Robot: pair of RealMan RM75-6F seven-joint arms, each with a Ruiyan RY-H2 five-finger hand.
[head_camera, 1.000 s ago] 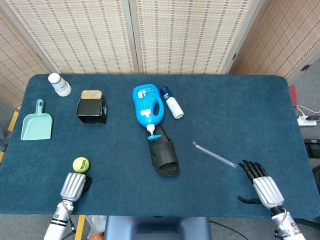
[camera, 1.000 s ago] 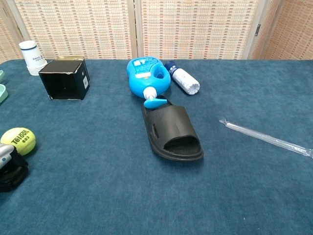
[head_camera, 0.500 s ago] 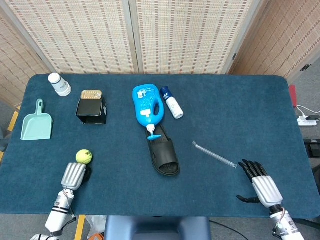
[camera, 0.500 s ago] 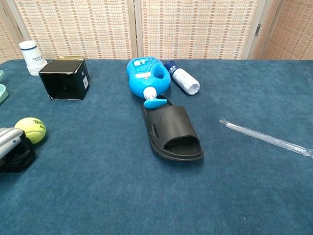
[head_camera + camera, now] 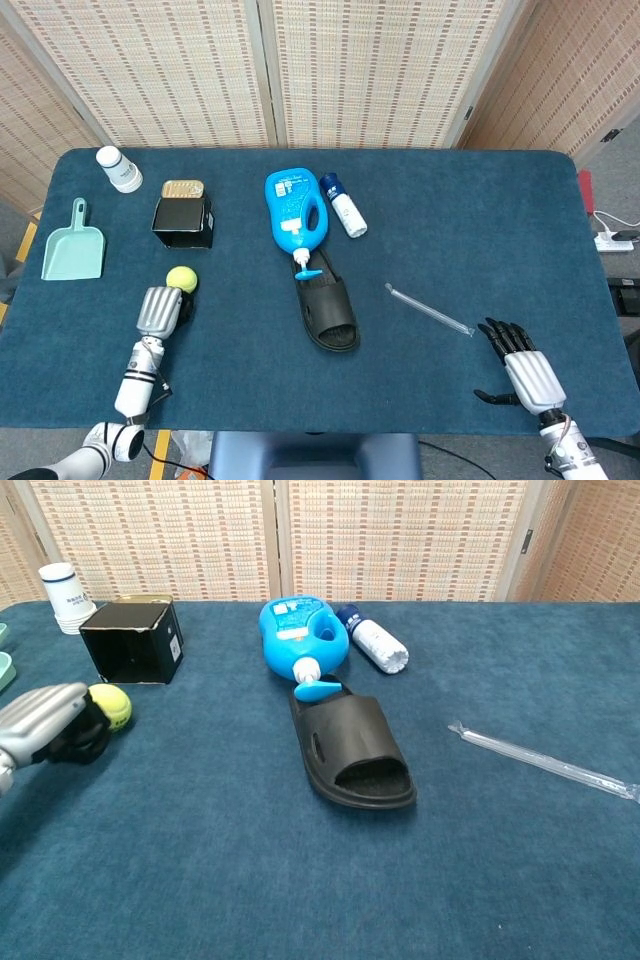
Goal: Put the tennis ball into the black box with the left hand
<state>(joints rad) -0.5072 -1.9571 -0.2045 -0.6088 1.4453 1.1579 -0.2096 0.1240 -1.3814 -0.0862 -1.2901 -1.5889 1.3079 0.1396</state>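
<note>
The yellow-green tennis ball (image 5: 181,279) (image 5: 112,705) is at the fingertips of my left hand (image 5: 160,309) (image 5: 55,723), whose dark fingers are closed and push it along the table without holding it. Hand and ball are just in front of the black box (image 5: 183,221) (image 5: 132,640), a short gap away, at the table's left. The box lies with its open side facing me. At the near right, my right hand (image 5: 520,365) rests on the blue cloth with fingers spread and nothing in it; the chest view does not show it.
A blue detergent bottle (image 5: 295,210) and a black slipper (image 5: 330,310) lie mid-table, with a white bottle (image 5: 343,210) beside them. A clear plastic tube (image 5: 430,310) lies to the right. A green dustpan (image 5: 73,248) and a stack of white paper cups sit at far left.
My left hand has moved forward from the table's near edge toward the black box, and the tennis ball has gone with it. The right hand has not moved.
</note>
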